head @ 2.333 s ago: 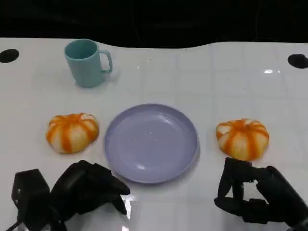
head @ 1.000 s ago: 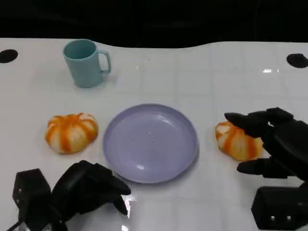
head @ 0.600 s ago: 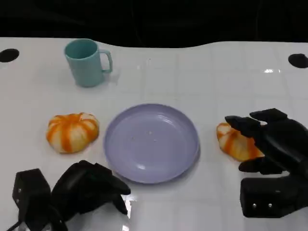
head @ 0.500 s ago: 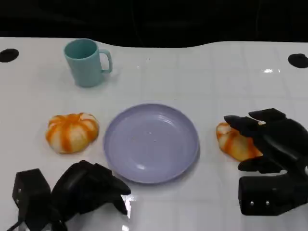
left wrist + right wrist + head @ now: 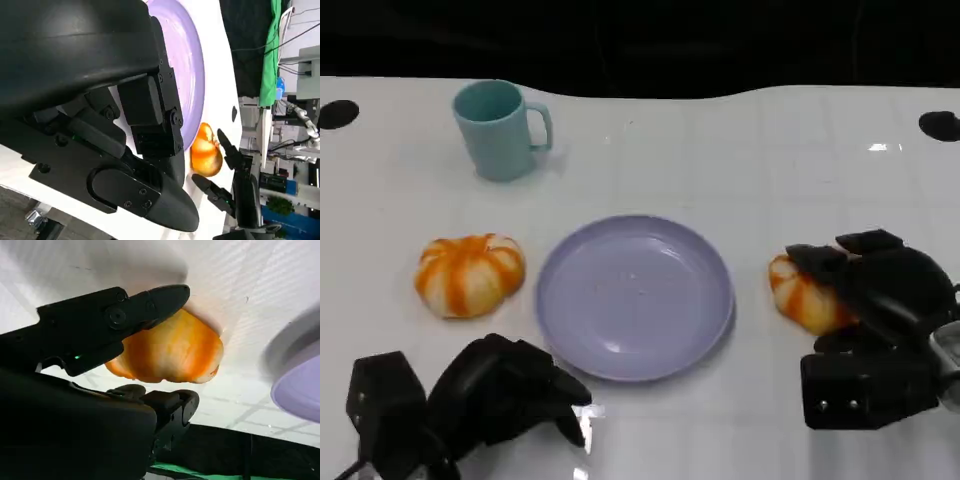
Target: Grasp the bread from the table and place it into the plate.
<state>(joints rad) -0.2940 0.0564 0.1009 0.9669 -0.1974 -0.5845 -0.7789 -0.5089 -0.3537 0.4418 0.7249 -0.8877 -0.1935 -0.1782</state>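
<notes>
Right, your right hand [image 5: 880,290] is draped over the right-side bread [image 5: 803,296], which sits on the white table [image 5: 720,150] just beside the purple plate [image 5: 635,297], on its right. In the right wrist view, fingers [image 5: 120,315] lie along one side of the bread [image 5: 170,352] and another finger is curled under the opposite side, so the hand is cupped around it. Whether it's actually squeezing or just framing it, you can't tell from these pictures; the bread looks to be resting on the table. The left wrist view shows the same thing from across the plate [image 5: 192,75]: right hand [image 5: 225,170] with fingers either side of the bread [image 5: 206,156].

Your left hand [image 5: 505,390] is near the table's front edge, in front of the plate's left rim, fingers curled in, holding nothing. The left wrist view has that hand [image 5: 115,135] in close-up, fingers folded.

A second bread [image 5: 470,273] sits on the table left of the plate, untouched, apart from the rim. A teal mug [image 5: 500,130] stands upright further back on the left, handle pointing right. Nothing is on the plate.
</notes>
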